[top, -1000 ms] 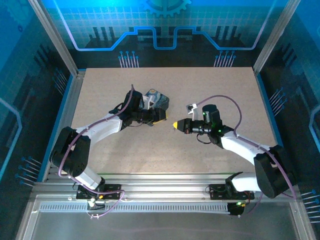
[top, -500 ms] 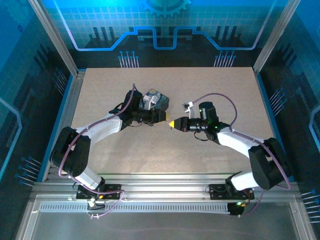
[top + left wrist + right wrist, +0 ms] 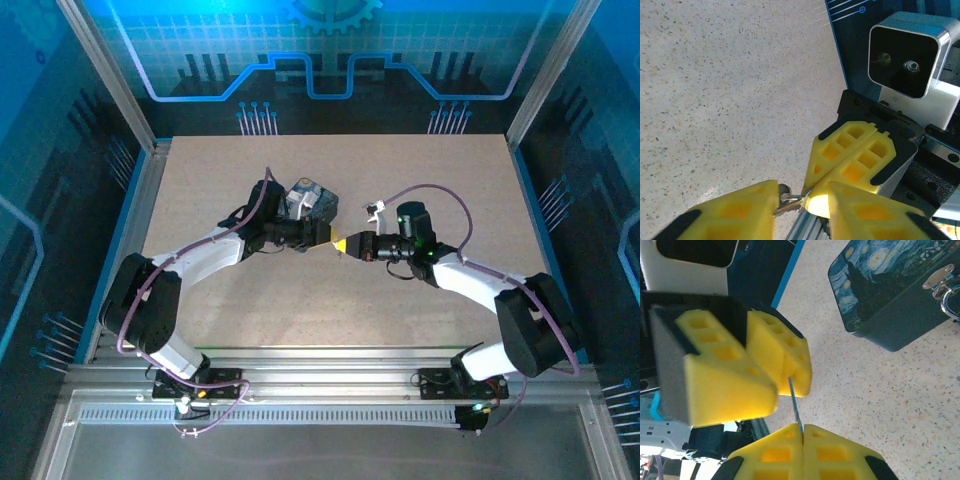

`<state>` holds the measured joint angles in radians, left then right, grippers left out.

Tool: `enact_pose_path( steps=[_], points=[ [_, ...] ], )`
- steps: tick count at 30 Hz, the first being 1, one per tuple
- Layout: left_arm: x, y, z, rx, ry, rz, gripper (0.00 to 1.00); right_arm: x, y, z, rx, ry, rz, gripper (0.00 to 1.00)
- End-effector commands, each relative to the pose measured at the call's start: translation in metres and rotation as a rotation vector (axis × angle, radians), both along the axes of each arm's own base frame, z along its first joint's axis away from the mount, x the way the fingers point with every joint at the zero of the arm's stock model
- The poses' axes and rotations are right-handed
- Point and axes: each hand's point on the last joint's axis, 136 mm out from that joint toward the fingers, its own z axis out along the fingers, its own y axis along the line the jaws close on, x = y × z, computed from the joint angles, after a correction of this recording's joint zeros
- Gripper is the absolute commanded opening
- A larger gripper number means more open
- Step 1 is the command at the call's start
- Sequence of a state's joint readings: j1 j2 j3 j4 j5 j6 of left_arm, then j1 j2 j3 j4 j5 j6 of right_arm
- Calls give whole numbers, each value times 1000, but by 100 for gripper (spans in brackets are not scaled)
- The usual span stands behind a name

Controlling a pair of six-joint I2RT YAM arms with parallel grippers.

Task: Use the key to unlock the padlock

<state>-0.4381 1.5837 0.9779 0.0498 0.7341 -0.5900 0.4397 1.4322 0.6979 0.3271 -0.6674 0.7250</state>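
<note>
Above the desk, the key is being pinched by the clenched right fingers, between the parted left fingers; released early or pushed askew, it could be dropped or bent.

The tin sits on the table, just behind the left gripper. The right gripper meets it tip to tip from the right. The key spans between them, one end pinched in the right gripper's tips. The padlock hangs on the tin's side.
</note>
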Motion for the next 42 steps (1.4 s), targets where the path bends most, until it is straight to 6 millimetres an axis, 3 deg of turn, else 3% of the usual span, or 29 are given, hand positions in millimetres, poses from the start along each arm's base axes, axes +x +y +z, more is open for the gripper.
enact_pose_path(
  steps=[1,9,12,15,18,31,37,42],
  points=[
    [-7,-5,1,-17,-16,-49,17,3,11,11,28,-22,31,0],
    [-7,-5,-2,-16,-7,-47,0,6,11,11,36,-20,22,0],
    [-5,-5,-3,-23,-1,-36,0,7,9,16,66,-24,8,1],
    [-2,-7,-3,-36,10,-27,0,7,7,28,120,-43,-16,15],
    [0,-8,0,-63,17,-17,0,6,4,31,123,-56,-32,19],
    [7,-9,10,-160,37,13,0,2,5,23,144,-24,-28,18],
    [8,-7,12,-172,36,18,0,2,6,23,154,-27,-25,13],
    [11,-5,15,-191,38,33,0,0,7,23,166,-23,-14,16]
  ],
)
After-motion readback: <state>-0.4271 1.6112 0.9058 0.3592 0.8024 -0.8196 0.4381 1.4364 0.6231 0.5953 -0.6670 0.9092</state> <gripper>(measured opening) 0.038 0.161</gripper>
